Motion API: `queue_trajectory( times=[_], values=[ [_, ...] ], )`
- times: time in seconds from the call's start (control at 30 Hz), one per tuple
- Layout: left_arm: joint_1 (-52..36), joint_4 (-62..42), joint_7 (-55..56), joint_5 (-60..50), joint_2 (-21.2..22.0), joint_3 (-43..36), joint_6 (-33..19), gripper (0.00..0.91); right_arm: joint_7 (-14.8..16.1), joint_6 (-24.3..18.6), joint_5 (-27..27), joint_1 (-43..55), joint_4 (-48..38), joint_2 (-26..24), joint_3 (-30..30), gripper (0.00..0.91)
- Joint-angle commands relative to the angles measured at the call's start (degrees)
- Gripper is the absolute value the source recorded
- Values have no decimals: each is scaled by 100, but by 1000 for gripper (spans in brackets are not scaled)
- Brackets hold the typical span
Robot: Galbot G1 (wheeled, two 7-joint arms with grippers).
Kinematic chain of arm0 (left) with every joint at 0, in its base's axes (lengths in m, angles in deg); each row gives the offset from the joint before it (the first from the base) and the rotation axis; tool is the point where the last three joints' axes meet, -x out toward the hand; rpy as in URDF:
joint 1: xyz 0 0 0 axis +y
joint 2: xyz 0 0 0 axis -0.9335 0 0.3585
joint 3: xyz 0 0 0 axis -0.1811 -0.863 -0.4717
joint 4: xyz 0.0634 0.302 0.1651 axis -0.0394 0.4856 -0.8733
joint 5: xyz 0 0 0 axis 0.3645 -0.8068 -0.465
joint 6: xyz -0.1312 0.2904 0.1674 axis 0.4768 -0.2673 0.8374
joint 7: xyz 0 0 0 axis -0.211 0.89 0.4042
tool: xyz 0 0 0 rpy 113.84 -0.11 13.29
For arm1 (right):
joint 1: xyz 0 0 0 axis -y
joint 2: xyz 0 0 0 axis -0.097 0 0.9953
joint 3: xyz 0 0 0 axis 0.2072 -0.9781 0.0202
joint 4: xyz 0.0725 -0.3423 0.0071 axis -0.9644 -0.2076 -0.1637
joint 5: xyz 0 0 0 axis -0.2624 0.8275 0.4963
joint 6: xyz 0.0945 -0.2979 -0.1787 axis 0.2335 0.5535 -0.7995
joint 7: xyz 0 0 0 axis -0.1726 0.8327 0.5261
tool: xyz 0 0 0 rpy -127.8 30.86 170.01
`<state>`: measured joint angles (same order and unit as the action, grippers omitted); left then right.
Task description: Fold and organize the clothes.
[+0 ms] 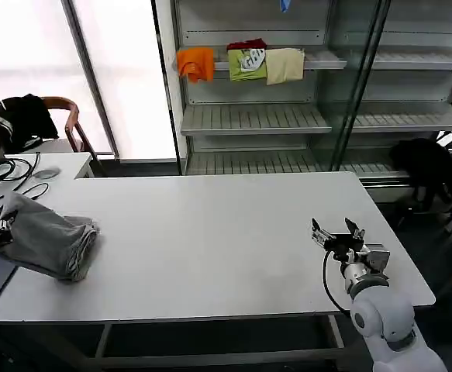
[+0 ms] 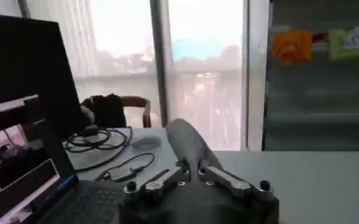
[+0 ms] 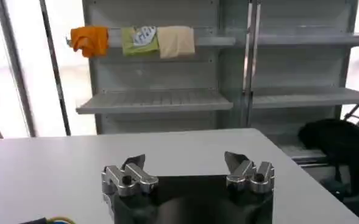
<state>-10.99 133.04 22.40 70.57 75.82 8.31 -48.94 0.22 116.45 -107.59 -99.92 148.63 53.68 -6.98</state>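
While the left gripper [image 1: 1,226] pinches the bunched grey T-shirt [image 1: 51,240] at the table's [image 1: 210,248] nine-o'clock edge, the right gripper [image 1: 336,231] waits spread at four o'clock. Left wrist view: fingers [image 2: 161,181] clamp cloth beside a laptop [image 2: 39,195]; dragging could snag it. Right wrist view: jaws apart.
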Motion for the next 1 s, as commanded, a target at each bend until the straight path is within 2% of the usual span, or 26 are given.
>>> queue_trajectory(
  times=[0.03, 0.27, 0.53, 0.57, 0.6, 0.77, 1.0],
  values=[
    [-208, 1525, 781, -331, 308, -1983, 271, 10, 1, -1, 81, -135, -6, 32, 122, 907],
    [-1155, 1597, 1128, -678, 595, -4356, 275, 10, 12, 54, 257, -303, -5, 153, 262, 907],
    [-2148, 1088, 1163, -760, 1169, -5677, 279, 30, 18, 120, 539, -285, -114, 328, 251, 907],
    [-2206, 1001, 1148, -810, 1251, -5750, 280, 151, 19, 120, 554, -278, -126, 334, 245, 907],
    [-2256, 912, 1135, -846, 1344, -5784, 278, 907, 20, 120, 563, -270, -140, 339, 239, 907],
    [-2292, 584, 1066, -1018, 1545, -5807, 269, 907, 27, 121, 570, -198, -199, 349, 199, 907],
    [-2301, 682, 1166, -699, 1838, -5652, 254, 907, 21, 122, 558, -52, -344, 438, -38, 907]
  ],
)
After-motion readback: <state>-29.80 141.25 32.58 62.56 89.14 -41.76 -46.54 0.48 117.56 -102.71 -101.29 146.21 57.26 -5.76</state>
